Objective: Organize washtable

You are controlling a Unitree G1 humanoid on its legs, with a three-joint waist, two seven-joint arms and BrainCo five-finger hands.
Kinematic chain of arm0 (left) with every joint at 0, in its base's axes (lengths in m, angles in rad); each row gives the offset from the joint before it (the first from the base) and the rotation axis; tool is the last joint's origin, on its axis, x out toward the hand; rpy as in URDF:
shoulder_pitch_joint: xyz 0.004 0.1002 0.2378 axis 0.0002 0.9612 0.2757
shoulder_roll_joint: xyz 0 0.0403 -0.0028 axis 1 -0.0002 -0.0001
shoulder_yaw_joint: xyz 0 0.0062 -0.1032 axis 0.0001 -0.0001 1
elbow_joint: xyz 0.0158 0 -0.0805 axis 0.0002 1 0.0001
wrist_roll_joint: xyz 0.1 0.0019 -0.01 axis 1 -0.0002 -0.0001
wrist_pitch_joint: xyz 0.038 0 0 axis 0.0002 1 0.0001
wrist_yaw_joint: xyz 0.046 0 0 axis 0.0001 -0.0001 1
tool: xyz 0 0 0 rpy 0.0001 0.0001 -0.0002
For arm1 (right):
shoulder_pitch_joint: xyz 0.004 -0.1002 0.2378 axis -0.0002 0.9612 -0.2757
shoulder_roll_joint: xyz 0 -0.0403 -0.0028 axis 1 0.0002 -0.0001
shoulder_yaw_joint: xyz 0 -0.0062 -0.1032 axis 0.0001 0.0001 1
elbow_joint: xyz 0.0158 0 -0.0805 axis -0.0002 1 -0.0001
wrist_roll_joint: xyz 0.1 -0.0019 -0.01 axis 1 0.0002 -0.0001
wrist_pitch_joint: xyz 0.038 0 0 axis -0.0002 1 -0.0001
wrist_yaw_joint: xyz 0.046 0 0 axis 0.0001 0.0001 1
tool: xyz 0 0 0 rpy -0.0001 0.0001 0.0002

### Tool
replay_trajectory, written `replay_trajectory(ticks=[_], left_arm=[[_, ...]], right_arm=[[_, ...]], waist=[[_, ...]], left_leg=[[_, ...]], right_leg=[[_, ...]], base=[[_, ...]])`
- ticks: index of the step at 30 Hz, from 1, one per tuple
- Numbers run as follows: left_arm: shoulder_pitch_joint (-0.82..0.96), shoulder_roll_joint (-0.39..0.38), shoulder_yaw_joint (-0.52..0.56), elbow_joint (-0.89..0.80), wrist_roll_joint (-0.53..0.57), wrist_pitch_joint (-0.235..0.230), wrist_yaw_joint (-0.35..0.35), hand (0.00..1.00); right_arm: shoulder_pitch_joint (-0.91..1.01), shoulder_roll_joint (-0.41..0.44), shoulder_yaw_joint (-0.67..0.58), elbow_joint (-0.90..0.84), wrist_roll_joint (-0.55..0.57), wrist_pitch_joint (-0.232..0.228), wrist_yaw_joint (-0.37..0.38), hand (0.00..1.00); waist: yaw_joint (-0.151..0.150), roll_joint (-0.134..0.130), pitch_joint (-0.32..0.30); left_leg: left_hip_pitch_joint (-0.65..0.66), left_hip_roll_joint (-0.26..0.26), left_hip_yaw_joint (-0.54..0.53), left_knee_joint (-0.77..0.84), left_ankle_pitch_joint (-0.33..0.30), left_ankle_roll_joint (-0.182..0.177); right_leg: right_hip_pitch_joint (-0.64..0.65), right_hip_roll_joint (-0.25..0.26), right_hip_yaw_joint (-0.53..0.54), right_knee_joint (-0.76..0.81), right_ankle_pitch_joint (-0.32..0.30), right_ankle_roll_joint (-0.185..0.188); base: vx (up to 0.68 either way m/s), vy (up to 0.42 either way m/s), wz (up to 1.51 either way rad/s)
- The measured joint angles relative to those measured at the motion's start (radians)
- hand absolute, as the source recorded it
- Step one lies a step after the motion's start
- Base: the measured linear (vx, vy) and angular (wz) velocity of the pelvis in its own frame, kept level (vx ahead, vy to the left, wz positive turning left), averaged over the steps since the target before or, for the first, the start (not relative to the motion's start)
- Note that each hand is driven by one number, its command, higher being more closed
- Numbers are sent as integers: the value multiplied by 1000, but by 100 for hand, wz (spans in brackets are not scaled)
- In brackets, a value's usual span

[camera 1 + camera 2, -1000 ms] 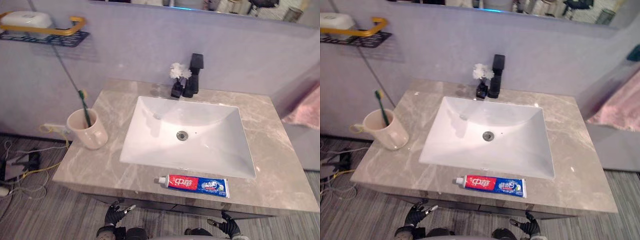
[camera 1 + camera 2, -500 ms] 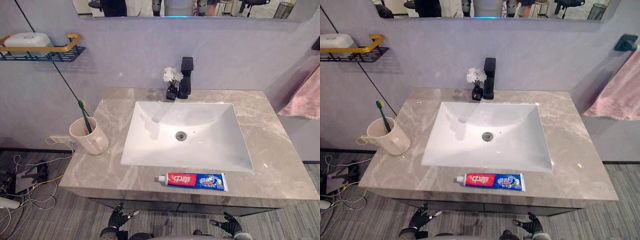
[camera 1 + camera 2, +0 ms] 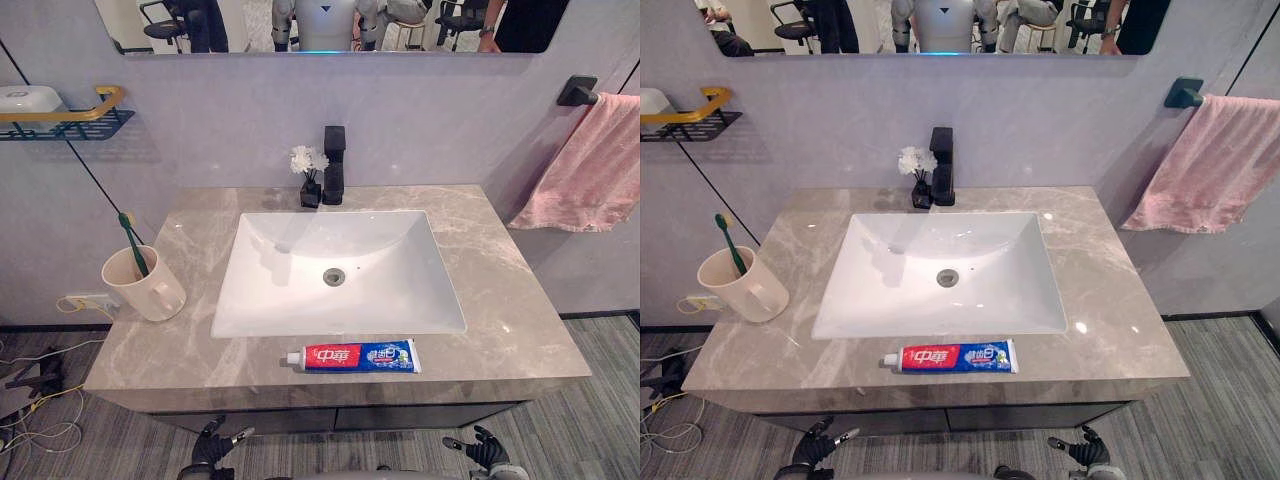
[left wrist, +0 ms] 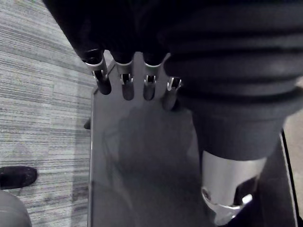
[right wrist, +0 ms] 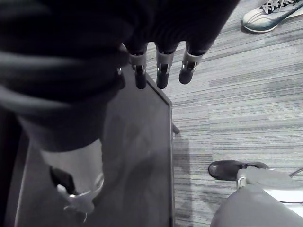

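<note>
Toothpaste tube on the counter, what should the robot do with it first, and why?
Probably raise the left hand to the red and blue toothpaste tube. It lies loose at the front of the grey marble counter, the beige cup stands to its left, and that hand and the right hand hang open below.

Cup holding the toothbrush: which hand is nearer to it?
Left. The left hand hangs low in front of the counter, towards the cup end. The right hand hangs low at the opposite end, past the toothpaste.
</note>
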Motion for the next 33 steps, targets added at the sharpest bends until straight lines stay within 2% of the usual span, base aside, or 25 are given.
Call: replay_trajectory(ticks=[3,11,18,22,24,26,28,29,30,32,33], left_arm=[[-5,-10,-40,28,-38,-1,1,0],[-23,-17,-32,66,-110,-1,8,0],[-22,19,105,65,-135,-2,8,0],[-27,76,224,54,-134,-1,8,0],[-23,118,249,-8,-134,0,24,0],[-24,130,250,-88,-131,0,30,0],[-18,131,287,-261,-122,4,42,0],[-12,132,304,-318,-120,5,46,0],[3,133,343,-471,-115,5,59,0],[11,133,373,-633,-99,3,79,0],[11,133,376,-684,-90,3,88,0]], right_arm=[[27,19,-30,8,76,-6,0,0],[52,27,-103,10,127,-10,0,0],[49,-11,-154,8,157,-29,25,0],[46,-39,-186,8,154,-31,44,0],[35,-60,-193,10,152,-32,41,0],[35,-61,-191,14,152,-32,26,0],[36,-48,-187,14,146,-22,15,0],[38,-46,-186,14,145,-21,11,0],[63,-46,-180,6,142,-21,12,0],[85,-45,-174,0,141,-21,16,0],[92,-45,-174,-2,141,-21,17,0]], waist=[[0,2,-1],[-1,-1,0],[2,-1,1],[4,-1,1],[18,5,2],[28,4,1],[35,7,2],[44,7,2],[60,10,2],[81,19,-5],[81,22,-6]], left_leg=[[3,3,-2,-10,1,0],[7,3,-27,-17,1,0],[-8,0,-60,-16,11,-8],[-20,0,-90,-18,22,-8],[-23,-1,-110,-35,39,-10],[-30,-4,-135,-48,55,-10],[-51,-6,-171,-54,73,-12],[-53,-6,-174,-54,75,-13],[-52,-6,-182,-53,76,-13],[-50,-10,-194,-50,76,-12],[-51,-12,-197,-49,77,-11]], right_leg=[[8,-3,-12,-19,2,2],[35,-9,-51,-59,13,7],[53,-20,-93,-70,13,7],[62,-22,-128,-70,13,7],[63,-23,-152,-70,12,7],[63,-26,-180,-69,12,7],[64,-29,-224,-70,11,5],[64,-29,-229,-69,11,5],[70,-29,-238,-69,11,5],[79,-32,-248,-70,10,5],[81,-34,-251,-70,10,5]], base=[[1,-2,9],[25,-14,10],[-9,-29,18],[-60,-36,23],[-70,-33,27],[-51,-32,45],[-56,-38,58],[-39,-25,34],[-34,-22,18],[-20,-8,17],[-21,5,21]])
